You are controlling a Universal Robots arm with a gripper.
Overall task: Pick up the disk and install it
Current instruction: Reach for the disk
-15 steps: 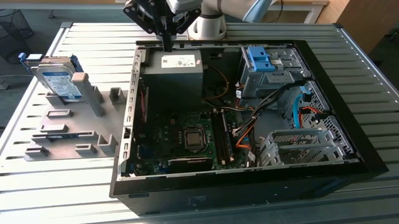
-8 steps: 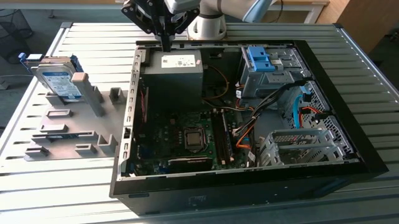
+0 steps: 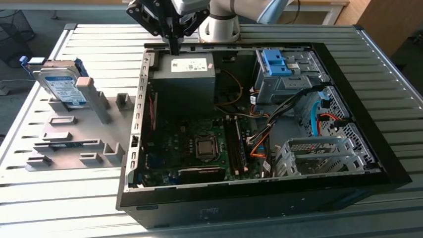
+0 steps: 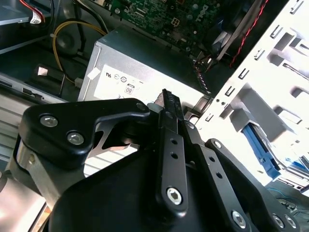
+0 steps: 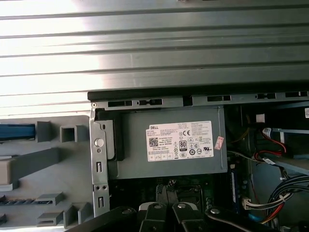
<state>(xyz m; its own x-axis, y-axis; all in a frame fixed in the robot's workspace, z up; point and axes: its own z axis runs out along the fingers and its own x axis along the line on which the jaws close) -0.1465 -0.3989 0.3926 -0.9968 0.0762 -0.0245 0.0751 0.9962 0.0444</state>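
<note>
Gripper [image 3: 175, 48], closed and empty, hangs over the open computer case [image 3: 264, 208]; the disk [image 3: 61, 85] stands well aside in a grey rack [image 3: 73, 141], presumably propped for easy grasping.

The arm [image 3: 221, 22] is a rounded, pale silver-grey tube with a light blue cap [image 3: 272, 9]. Its gripper [image 3: 175, 48] is matte black (flat linked bars and rounded plates), pinned with shiny silver screws [image 4: 174, 195] of differing sizes.

Claw [image 5: 169, 193] near grey power supply [image 5: 170, 147]
</note>
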